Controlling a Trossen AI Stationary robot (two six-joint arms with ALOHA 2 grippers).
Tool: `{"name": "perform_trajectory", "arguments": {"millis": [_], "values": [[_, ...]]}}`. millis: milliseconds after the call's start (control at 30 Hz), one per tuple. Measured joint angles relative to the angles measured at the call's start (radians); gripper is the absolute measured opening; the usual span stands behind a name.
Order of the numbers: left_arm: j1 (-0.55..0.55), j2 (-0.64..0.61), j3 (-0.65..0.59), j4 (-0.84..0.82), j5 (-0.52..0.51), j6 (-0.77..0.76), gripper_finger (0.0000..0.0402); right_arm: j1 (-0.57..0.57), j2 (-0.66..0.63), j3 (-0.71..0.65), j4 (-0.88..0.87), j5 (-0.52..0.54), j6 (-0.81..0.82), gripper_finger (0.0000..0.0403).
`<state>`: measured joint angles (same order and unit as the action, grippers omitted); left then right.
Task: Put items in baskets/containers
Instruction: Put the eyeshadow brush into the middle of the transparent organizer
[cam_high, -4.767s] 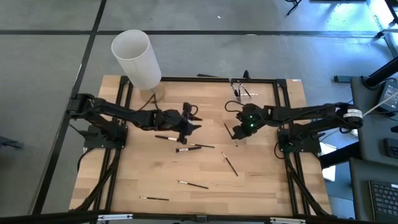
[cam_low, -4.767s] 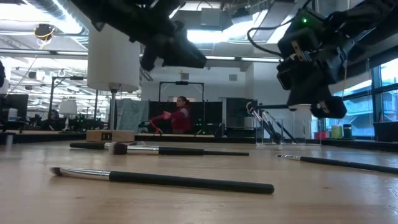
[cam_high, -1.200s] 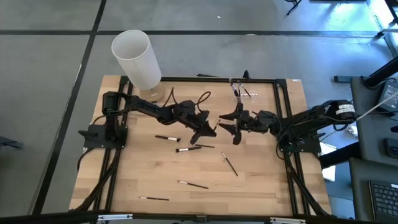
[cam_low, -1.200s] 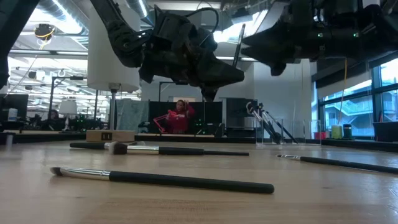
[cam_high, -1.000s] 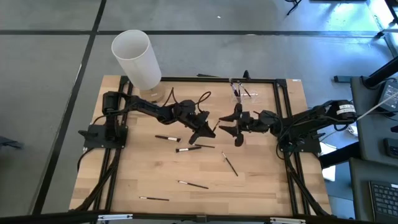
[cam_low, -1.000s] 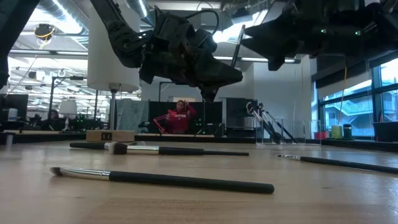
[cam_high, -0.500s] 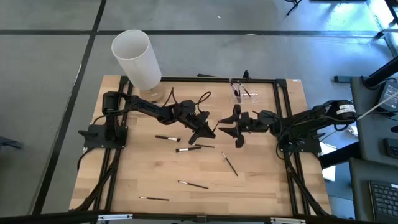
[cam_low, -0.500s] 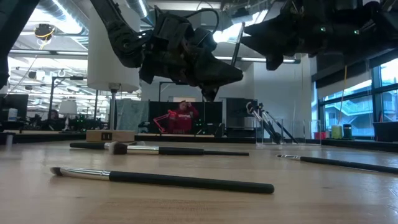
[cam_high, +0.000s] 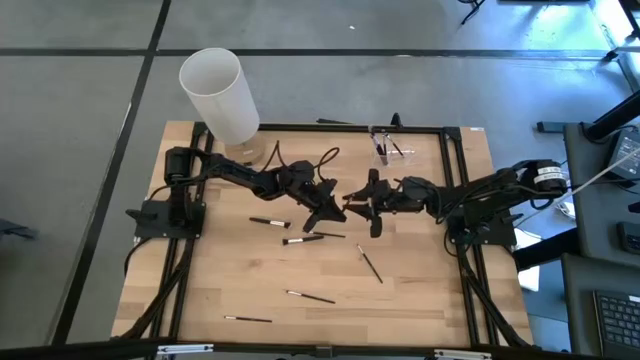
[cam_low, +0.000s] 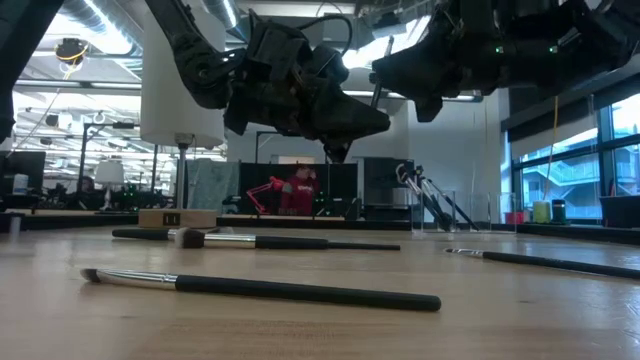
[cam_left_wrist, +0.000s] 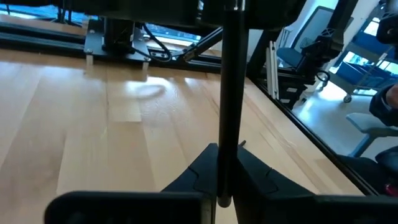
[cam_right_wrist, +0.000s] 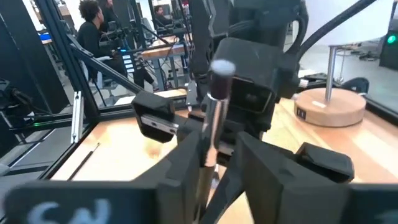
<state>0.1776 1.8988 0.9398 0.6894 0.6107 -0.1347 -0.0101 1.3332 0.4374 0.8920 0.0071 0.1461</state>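
You had the wooden counter (cam_high: 420, 290) under both arms, with the tall white cylinder (cam_high: 220, 95) standing at its far left corner on a round wooden base.

Your left arm (cam_high: 240, 178) reached in from the left edge and your right arm (cam_high: 480, 188) from the right edge. The two met tip to tip above the middle of the counter, well clear of the wood.

Your left jaws were closed on the black handle of one makeup brush (cam_left_wrist: 230, 93), which stood upright between them. That brush's silver ferrule end (cam_right_wrist: 214, 118) sat between your right jaws, which were spread open around it. It lay close against one finger (cam_right_wrist: 186, 155), while the other finger (cam_right_wrist: 267, 162) stood apart from it.

The small clear holder (cam_high: 388, 146) stood at the far edge, toward the right arm's side, with a few brushes leaning in it.

Six more brushes lay loose on the counter:
- Three were just nearer than the meeting jaws.
- One (cam_high: 370, 263) lay right of the centre.
- One (cam_high: 310, 296) lay closer to the near edge.
- The last (cam_high: 247, 319) lay beside the near edge, toward the left.
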Motion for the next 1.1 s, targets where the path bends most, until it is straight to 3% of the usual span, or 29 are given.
{"name": "perform_trajectory", "arguments": {"millis": [200, 333, 567, 767, 867, 1000, 1100], "values": [[0.001, 0.0, 0.0, -0.017, -0.006, 0.021, 0.0024, 0.001, 0.0, 0.0, 0.017, -0.003, 0.007, 0.003], [0.001, 0.0, 0.0, -0.017, -0.024, 0.021, 0.0026, 0.0, 0.0, 0.0, 0.016, 0.018, 0.009, 0.0027], [0.002, 0.0, 0.0, -0.044, -0.16, -0.001, 0.0074, -0.002, -0.007, 0.027, -0.084, 0.234, 0.014, 0.0043], [0.026, 0.0, 0.003, -0.156, -0.351, -0.002, 0.016, -0.048, -0.057, 0.172, -0.487, 0.408, 0.008, 0.0032], [0.037, 0.0, 0.0, -0.252, -0.435, -0.003, 0.0194, -0.087, -0.073, 0.276, -0.734, 0.575, -0.016, 0.0033], [0.07, -0.002, 0.0, -0.335, -0.527, -0.003, 0.0222, -0.16, -0.073, 0.411, -1.091, 0.777, 0.002, 0.0036], [0.084, -0.002, 0.0, -0.359, -0.526, -0.01, 0.0232, -0.25, -0.073, 0.454, -1.259, 0.817, 0.068, 0.0034]]}}
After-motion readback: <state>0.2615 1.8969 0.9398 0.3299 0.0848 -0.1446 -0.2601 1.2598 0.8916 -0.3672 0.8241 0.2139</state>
